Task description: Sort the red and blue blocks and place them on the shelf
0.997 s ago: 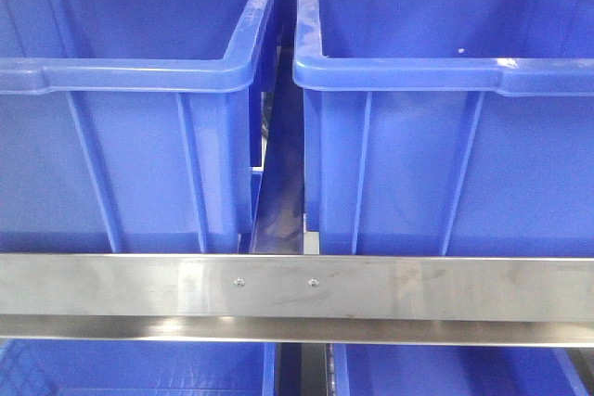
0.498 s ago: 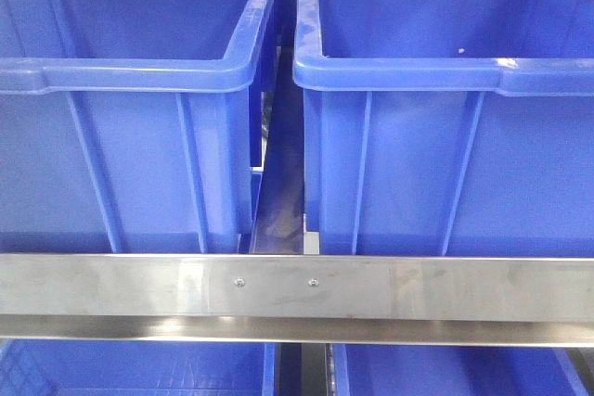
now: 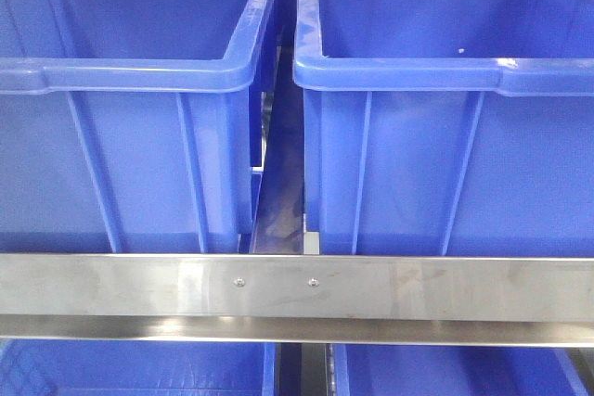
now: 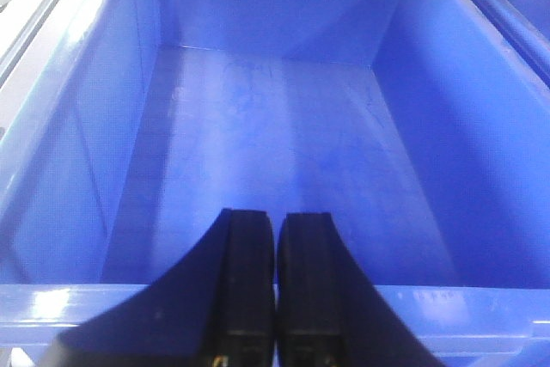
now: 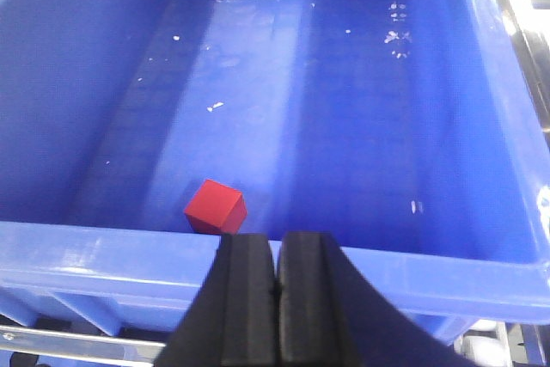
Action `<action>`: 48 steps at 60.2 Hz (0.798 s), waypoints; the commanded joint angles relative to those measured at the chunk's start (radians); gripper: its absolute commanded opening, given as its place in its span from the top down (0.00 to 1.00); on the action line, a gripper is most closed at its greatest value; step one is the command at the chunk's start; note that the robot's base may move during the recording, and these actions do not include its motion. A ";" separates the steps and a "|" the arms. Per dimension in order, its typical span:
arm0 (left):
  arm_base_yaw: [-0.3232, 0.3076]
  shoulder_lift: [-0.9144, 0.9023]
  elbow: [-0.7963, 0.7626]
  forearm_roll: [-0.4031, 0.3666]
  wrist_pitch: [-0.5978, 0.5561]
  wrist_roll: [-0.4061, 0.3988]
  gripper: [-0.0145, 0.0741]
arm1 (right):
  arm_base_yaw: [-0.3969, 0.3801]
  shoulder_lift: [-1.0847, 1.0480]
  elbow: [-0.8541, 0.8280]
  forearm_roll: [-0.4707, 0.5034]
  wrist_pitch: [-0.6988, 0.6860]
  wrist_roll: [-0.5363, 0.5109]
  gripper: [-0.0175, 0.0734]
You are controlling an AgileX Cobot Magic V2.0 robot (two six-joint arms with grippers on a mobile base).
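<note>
A red block (image 5: 215,206) lies on the floor of a blue bin (image 5: 284,118) in the right wrist view, close behind the bin's near wall. My right gripper (image 5: 276,237) is shut with nothing held, just in front of that wall and slightly right of the block. In the left wrist view my left gripper (image 4: 275,215) is shut and empty, over the near rim of another blue bin (image 4: 266,135) whose floor is bare. The shelf's steel front rail (image 3: 297,289) crosses the front view below two bins. The blue block is out of view.
Two large blue bins (image 3: 121,108) (image 3: 445,108) stand side by side on the shelf with a narrow gap (image 3: 278,201) between them. More blue bins (image 3: 130,368) sit on the tier below. A steel rail (image 5: 69,341) runs under the right bin.
</note>
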 commanded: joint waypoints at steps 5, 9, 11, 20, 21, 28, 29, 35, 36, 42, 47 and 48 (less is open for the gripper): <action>-0.005 -0.001 -0.029 -0.005 -0.092 -0.010 0.69 | -0.001 -0.002 -0.029 0.000 -0.091 -0.008 0.74; -0.005 -0.001 -0.029 -0.005 -0.092 -0.010 0.69 | -0.001 -0.002 -0.029 0.000 -0.091 -0.008 0.74; -0.005 -0.001 -0.029 -0.005 -0.092 -0.010 0.69 | -0.001 -0.002 -0.029 0.000 -0.091 -0.008 0.74; -0.005 -0.001 -0.029 -0.005 -0.092 -0.010 0.69 | -0.001 -0.002 -0.029 0.000 -0.091 -0.008 0.74; -0.005 -0.001 -0.029 -0.005 -0.092 -0.010 0.69 | -0.001 -0.002 -0.029 0.000 -0.091 -0.008 0.74; -0.005 -0.001 -0.029 -0.005 -0.092 -0.010 0.69 | -0.001 -0.002 -0.029 0.000 -0.091 -0.008 0.74; -0.005 -0.001 -0.029 -0.005 -0.092 -0.010 0.69 | -0.001 -0.002 -0.029 0.000 -0.091 -0.008 0.74; -0.005 -0.001 -0.029 -0.005 -0.092 -0.010 0.69 | -0.001 -0.002 -0.029 0.000 -0.091 -0.008 0.74; -0.005 -0.001 -0.029 -0.005 -0.092 -0.010 0.69 | -0.001 -0.002 -0.029 0.000 -0.091 -0.008 0.74; -0.005 -0.001 -0.029 -0.005 -0.092 -0.010 0.69 | -0.001 -0.002 -0.029 0.000 -0.091 -0.008 0.74; -0.005 -0.001 -0.029 -0.005 -0.092 -0.010 0.69 | -0.001 -0.002 -0.029 0.000 -0.091 -0.008 0.74; -0.005 -0.001 -0.029 -0.005 -0.092 -0.010 0.69 | -0.001 -0.002 -0.029 0.000 -0.091 -0.008 0.74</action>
